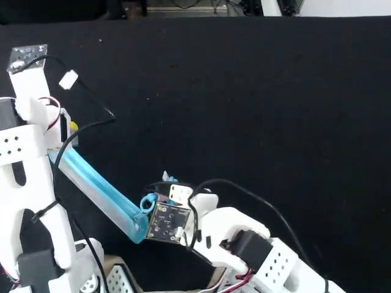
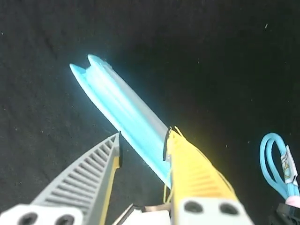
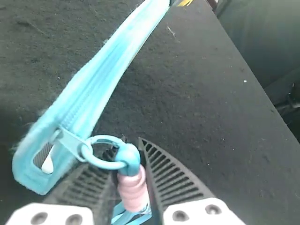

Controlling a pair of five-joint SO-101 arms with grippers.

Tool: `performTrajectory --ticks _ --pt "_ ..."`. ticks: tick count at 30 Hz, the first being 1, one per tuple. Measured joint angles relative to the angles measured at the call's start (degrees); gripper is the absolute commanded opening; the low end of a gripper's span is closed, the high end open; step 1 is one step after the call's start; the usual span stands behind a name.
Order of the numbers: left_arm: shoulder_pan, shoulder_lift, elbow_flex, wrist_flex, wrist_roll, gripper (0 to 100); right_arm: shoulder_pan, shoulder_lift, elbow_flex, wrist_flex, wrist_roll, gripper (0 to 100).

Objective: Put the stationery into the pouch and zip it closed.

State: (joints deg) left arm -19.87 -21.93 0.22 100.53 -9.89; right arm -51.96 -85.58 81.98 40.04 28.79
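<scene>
A long light-blue pouch [image 1: 98,189] stretches slanting between the two arms, with its zip line looking shut along the length I can see. My left gripper [image 1: 66,143] is at the pouch's far end [image 2: 122,108]; its grey and yellow fingers [image 2: 197,173] are part open. My right gripper [image 3: 126,157] is at the other end, shut on the pink bead [image 3: 133,187] of the zip pull. A blue ring [image 3: 105,152] links the bead to the slider [image 3: 70,140]. In the high view this gripper [image 1: 153,213] sits at the pouch's near corner. Any stationery is hidden.
Black cloth [image 1: 263,110] covers the whole table. A black cable [image 1: 91,125] trails from the left arm, and another [image 1: 256,198] loops over the right arm. The table's far edge [image 1: 201,17] runs along the top of the high view.
</scene>
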Motion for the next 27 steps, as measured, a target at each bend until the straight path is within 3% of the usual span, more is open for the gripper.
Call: performTrajectory --ticks 6,11,16,27 --pt "0.6 -2.9 5.6 -0.2 0.0 17 0.0 0.0 0.4 0.0 0.0 1.1" --pt "7.1 -12.0 11.9 0.0 2.2 23 0.0 0.0 0.4 -0.2 0.0 1.1" --pt "14.1 -16.2 18.5 0.0 5.3 22 0.0 0.0 0.4 -0.3 0.0 1.1" --pt "6.0 -16.0 18.6 0.0 3.4 22 0.0 0.0 0.4 -0.3 0.1 1.1"
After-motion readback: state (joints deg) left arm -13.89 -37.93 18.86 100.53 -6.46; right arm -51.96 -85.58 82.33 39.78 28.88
